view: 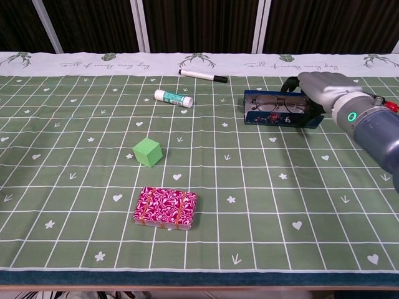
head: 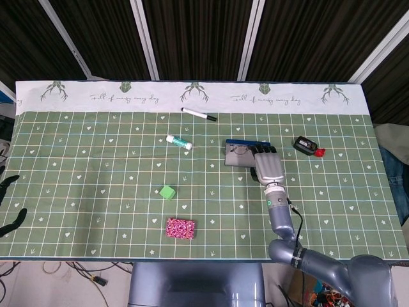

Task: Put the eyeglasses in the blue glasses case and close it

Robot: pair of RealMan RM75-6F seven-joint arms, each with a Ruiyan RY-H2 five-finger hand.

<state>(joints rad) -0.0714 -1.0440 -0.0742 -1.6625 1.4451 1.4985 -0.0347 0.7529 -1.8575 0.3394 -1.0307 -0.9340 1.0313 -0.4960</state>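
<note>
On the right side of the green cloth point(view: 75, 205), the right hand point(view: 319, 87) is gripping the lid of the blue glasses case point(view: 274, 116), which is sitting partly open with the eyeglasses point(view: 274, 102) lying inside it.

Bright, even overhead light; soft shadows (faint); sharp focus, no glare.

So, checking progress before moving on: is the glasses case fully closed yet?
No, in the chest view the eyeglasses still show inside the part-open blue glasses case.
</note>
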